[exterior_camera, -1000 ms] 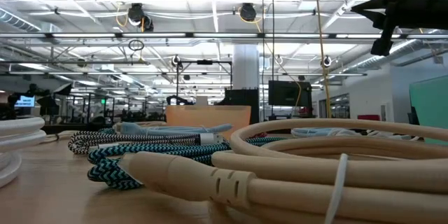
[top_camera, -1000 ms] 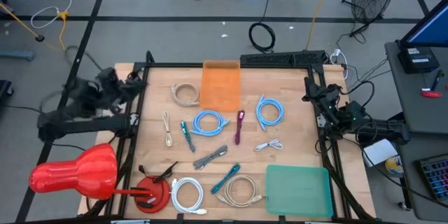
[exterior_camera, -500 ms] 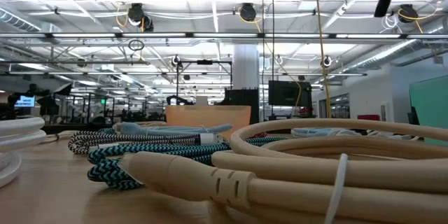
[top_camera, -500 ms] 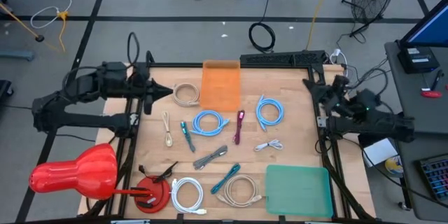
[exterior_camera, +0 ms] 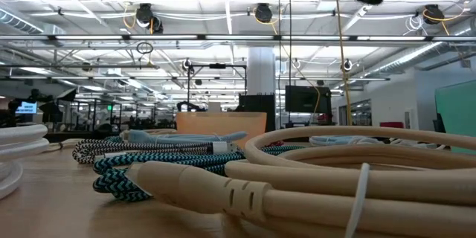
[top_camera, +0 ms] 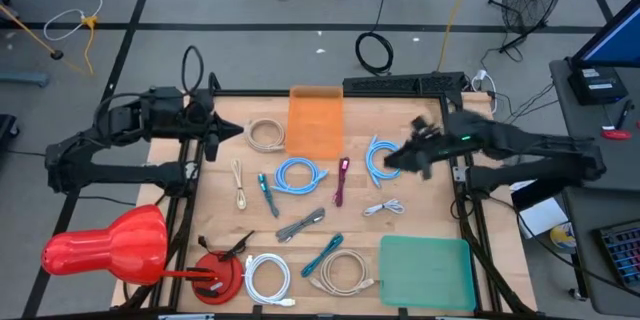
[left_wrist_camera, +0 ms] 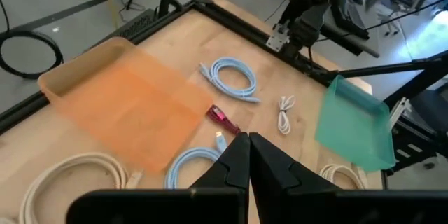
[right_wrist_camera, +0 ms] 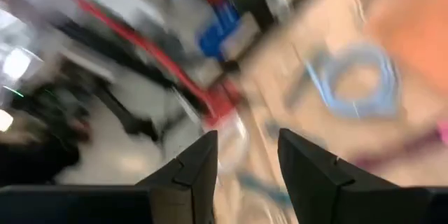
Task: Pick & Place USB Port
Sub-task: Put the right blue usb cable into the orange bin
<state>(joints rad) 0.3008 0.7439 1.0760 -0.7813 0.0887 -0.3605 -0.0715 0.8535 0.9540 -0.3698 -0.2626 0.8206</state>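
Observation:
Several USB cables lie on the wooden table: a beige coil [top_camera: 265,135], two light blue coils [top_camera: 298,175] [top_camera: 385,158], a magenta cable [top_camera: 342,180] and a small white one [top_camera: 383,207]. My left gripper [top_camera: 238,132] [left_wrist_camera: 246,155] hangs shut above the far left of the table, just left of the beige coil, pointing toward the table's right. My right gripper [top_camera: 395,162] [right_wrist_camera: 246,161], blurred by motion, reaches in from the right above the right-hand blue coil. It is open, with nothing between its fingers.
An orange tray [top_camera: 315,120] lies at the far middle and a green tray [top_camera: 425,272] at the near right. More cables lie near the front: a white coil [top_camera: 267,278], a beige coil [top_camera: 342,272], a teal one [top_camera: 322,253] and a grey one [top_camera: 300,225]. A red object [top_camera: 215,275] sits at the near left corner.
My right arm has unfolded from the table's right edge, risen, and swung left over the table to the right-hand blue coil. My left arm has stretched out from its folded pose toward the beige coil, then kept still. No cable has moved.

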